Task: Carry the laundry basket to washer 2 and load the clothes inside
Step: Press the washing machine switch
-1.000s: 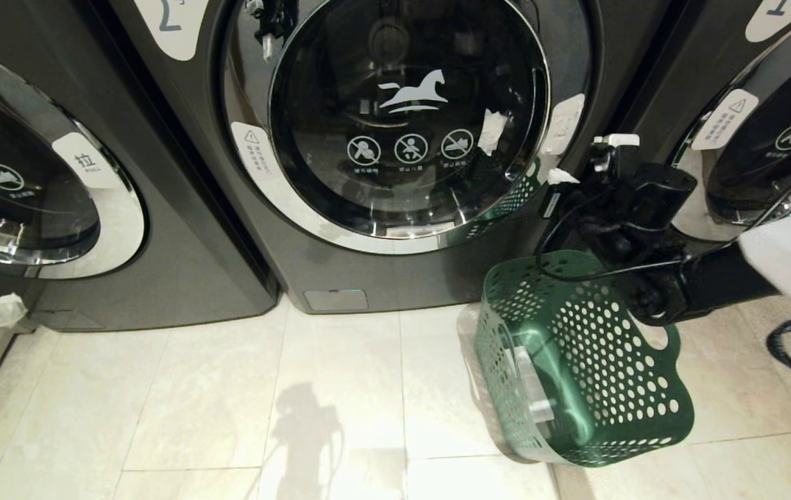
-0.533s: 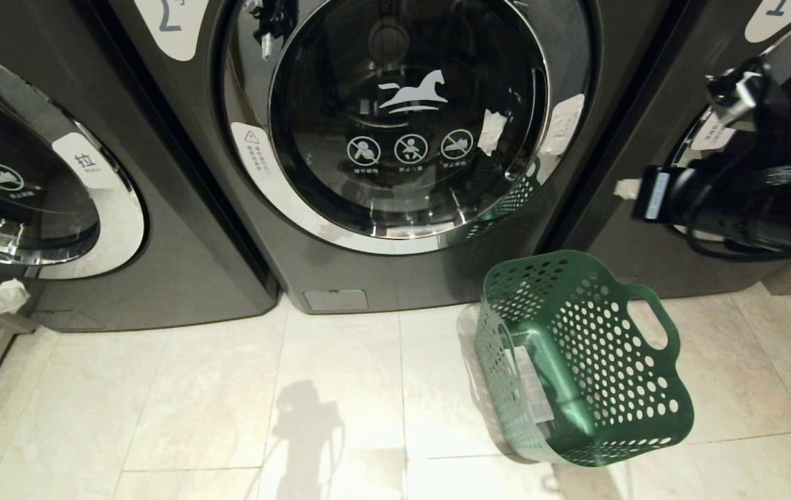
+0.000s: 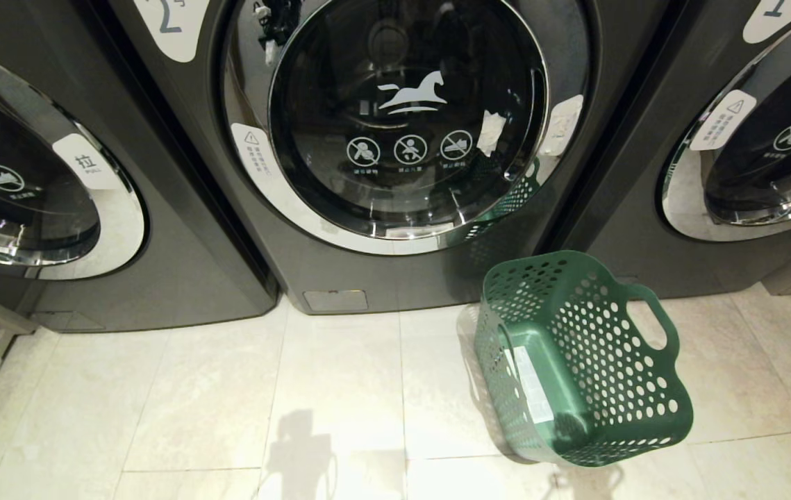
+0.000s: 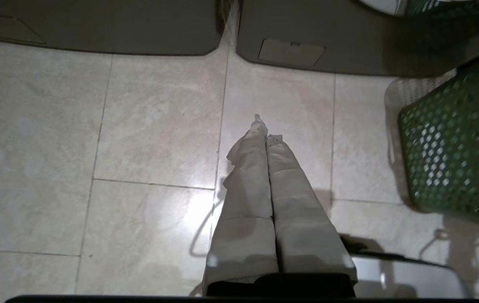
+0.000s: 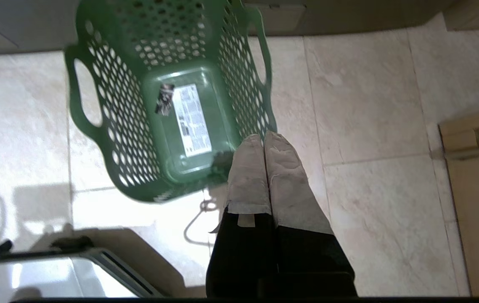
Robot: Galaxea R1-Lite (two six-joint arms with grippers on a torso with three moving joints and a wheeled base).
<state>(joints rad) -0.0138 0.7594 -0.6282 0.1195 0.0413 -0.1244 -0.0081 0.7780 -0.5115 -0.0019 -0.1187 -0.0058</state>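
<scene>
Pale tiled floor (image 3: 339, 375); empty green basket (image 3: 579, 361) at four o'clock before washer 2 (image 3: 395, 139). Left gripper (image 4: 266, 132) and right gripper (image 5: 263, 141) clenched, holding nothing.

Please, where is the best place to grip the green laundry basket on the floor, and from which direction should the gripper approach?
Probably a loop handle of the laundry basket. The basket stands upright and empty, its open top up, so come from above and close through the handle's opening; the perforated walls offer a poorer grip.

Pale glossy floor tiles (image 3: 214, 389), glare patches, dark machine (image 3: 55, 208) at left
</scene>
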